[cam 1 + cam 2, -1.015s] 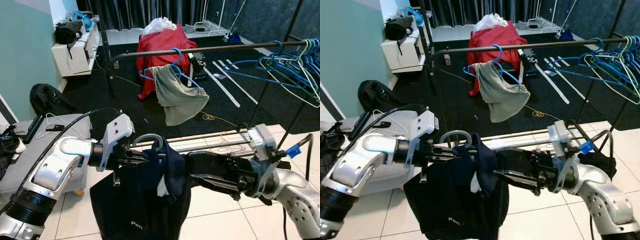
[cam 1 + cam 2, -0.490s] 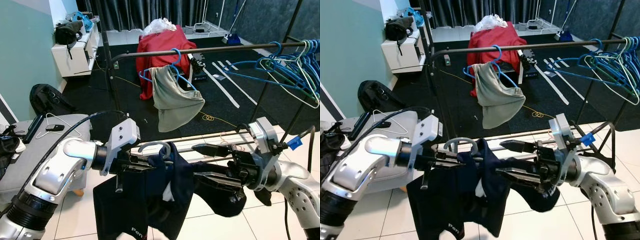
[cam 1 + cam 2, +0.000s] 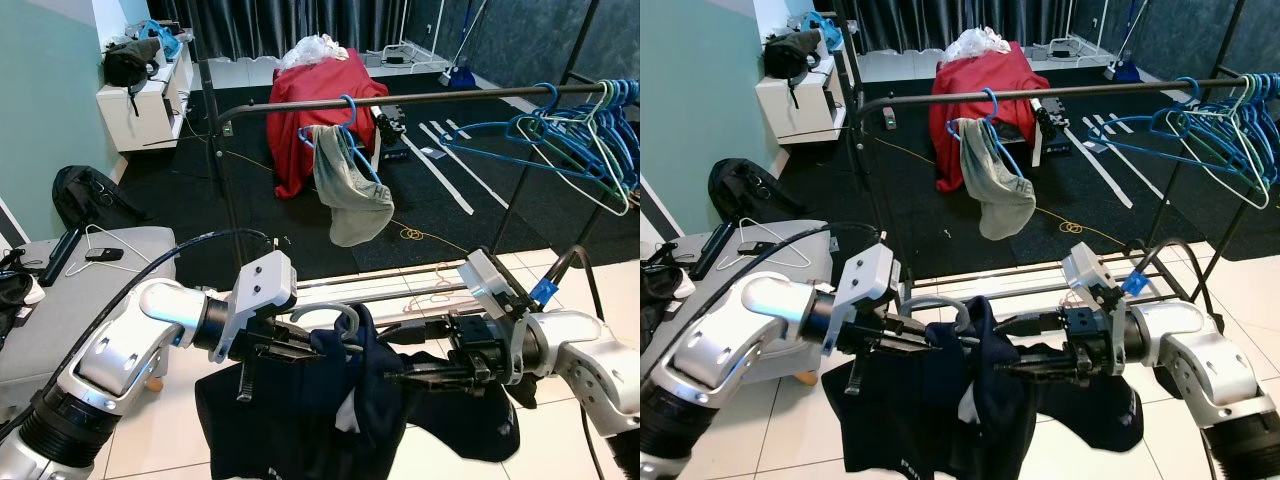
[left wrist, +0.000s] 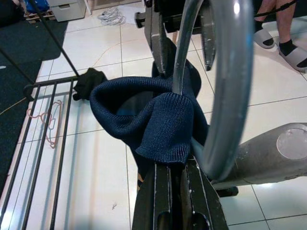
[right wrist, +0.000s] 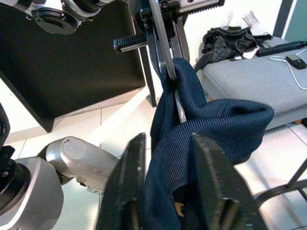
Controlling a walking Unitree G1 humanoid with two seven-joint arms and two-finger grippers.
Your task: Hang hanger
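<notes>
**Two grippers share one loaded hanger below the rail**

The left gripper has its fingers pressed together on the dark blue collar, beside the hook of the grey hanger. I think it holds there so that the hook stays free and points up, ready for a bar. A dark blue garment is draped over the hanger and hangs down toward the tiled floor.

From 3 o'clock the right gripper reaches in. In the right wrist view its fingers stand a little apart with the blue knit cloth between them, so it seems to be open around the garment, not pinching it yet. Probably it will close to keep the cloth from sliding off while the hanger is carried.

The clothes rail runs across at 12 o'clock, higher and well apart from the hanger. A blue hanger with a grey cloth already hangs on it, and a bunch of bare hangers sits at 2 o'clock. Between these the bar looks bare, a likely place for the hook. The hanger is not yet hung.
</notes>
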